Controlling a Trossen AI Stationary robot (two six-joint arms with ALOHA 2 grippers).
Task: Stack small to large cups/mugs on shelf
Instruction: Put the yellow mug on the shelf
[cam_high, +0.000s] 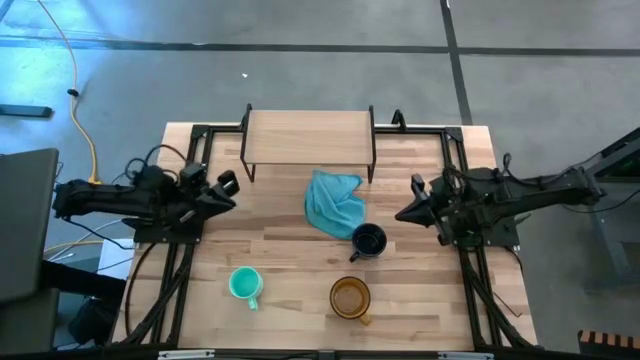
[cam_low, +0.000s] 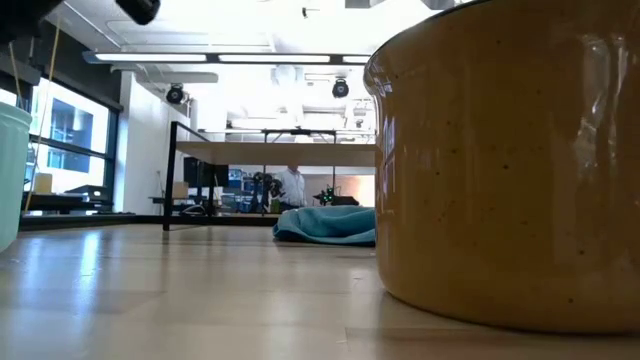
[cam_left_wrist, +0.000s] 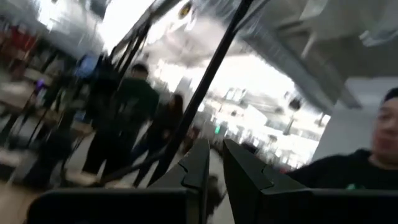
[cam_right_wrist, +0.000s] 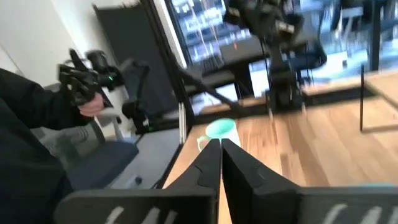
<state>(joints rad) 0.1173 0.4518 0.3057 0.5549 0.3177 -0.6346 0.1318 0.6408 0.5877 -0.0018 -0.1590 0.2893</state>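
Mugs, teal (cam_high: 243, 284), black (cam_high: 368, 240) and amber (cam_high: 350, 297), stood on the worktop (cam_high: 290, 262) before the empty shelf (cam_high: 307, 135); cloth (cam_high: 334, 202) between. Left gripper (cam_high: 229, 187) and right gripper (cam_high: 405, 213) flanked it, fingers nearly closed, empty.

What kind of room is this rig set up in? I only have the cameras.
Probably an open lab or workshop, not a home: bare concrete floor around the table, strip ceiling lights, big windows, and a person among equipment benches behind.
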